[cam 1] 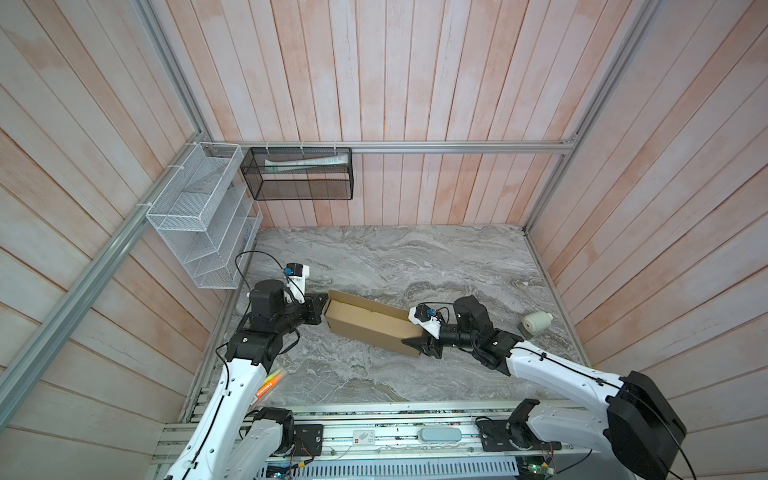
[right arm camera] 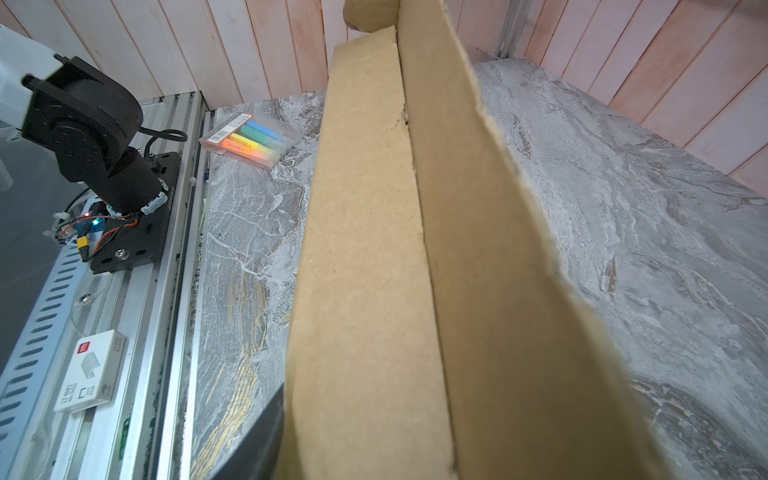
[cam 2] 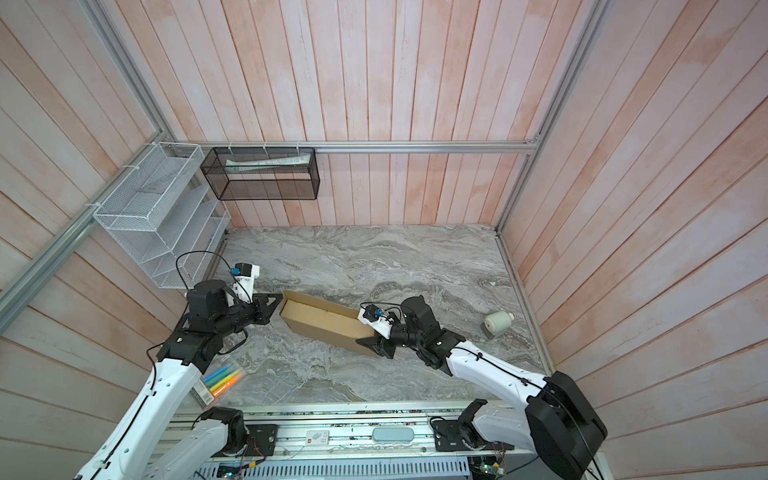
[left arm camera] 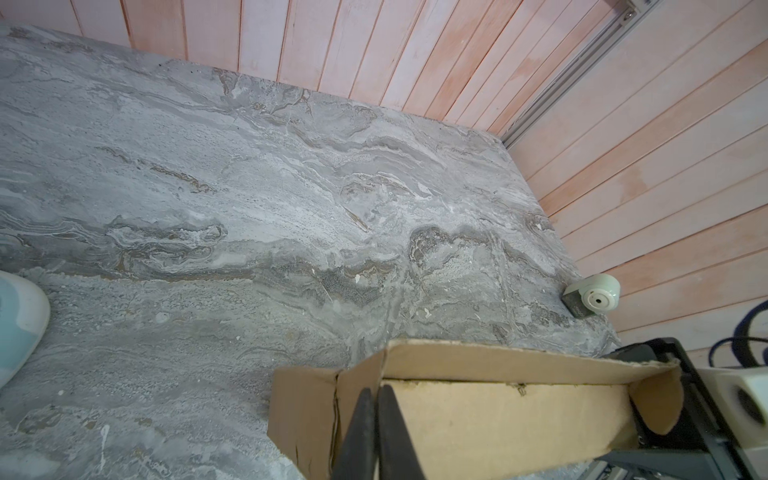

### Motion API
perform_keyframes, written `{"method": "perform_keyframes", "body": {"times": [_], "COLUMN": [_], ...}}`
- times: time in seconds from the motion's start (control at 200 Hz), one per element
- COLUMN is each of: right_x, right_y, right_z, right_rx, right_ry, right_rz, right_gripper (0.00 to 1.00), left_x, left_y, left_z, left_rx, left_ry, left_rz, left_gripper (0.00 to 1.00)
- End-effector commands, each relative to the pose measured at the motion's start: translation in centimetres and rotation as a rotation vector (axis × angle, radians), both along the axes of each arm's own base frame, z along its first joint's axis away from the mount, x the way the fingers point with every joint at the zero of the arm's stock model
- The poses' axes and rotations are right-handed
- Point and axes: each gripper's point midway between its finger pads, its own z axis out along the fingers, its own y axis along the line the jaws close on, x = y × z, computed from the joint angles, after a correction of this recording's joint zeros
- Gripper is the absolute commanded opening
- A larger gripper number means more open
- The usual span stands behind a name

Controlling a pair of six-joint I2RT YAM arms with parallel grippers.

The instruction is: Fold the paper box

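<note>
Left gripper (left arm camera: 376, 390), closed tip to tip, sits against one end wall of the paper box (cam 1: 370, 328), which is held above the table (cam 1: 415, 257) between both arms. Right gripper (cam 1: 414, 348) straddles the other end, and I cannot tell whether it grips. The step is probably raising the end walls; next comes a steady inward tuck

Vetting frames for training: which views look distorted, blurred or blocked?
Both top views: pink wall planks fan out, wide-angle distortion. Right wrist view: the brown cardboard paper box blocks the middle, soft up close. Left wrist view: grey marble tabletop sharp.
</note>
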Motion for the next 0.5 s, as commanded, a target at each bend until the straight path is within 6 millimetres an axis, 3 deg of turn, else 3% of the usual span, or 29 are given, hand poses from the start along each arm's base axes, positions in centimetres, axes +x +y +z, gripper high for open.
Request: {"method": "perform_keyframes", "body": {"times": [0.0, 0.495], "right_x": [0.2, 0.8], "right_y": [0.3, 0.1], "right_z": [0.8, 0.8], "right_rx": [0.031, 0.056], "right_ry": [-0.001, 0.028], "right_rz": [0.016, 0.033], "right_gripper": [0.11, 0.11], "left_x": [0.1, -0.2], "left_y": [0.3, 0.1], "left_z": [-0.5, -2.4], "left_rx": [0.01, -0.034], "left_ry": [-0.012, 0.009], "left_rz": [0.024, 0.056], "left_gripper": [0.04, 0.0]}}
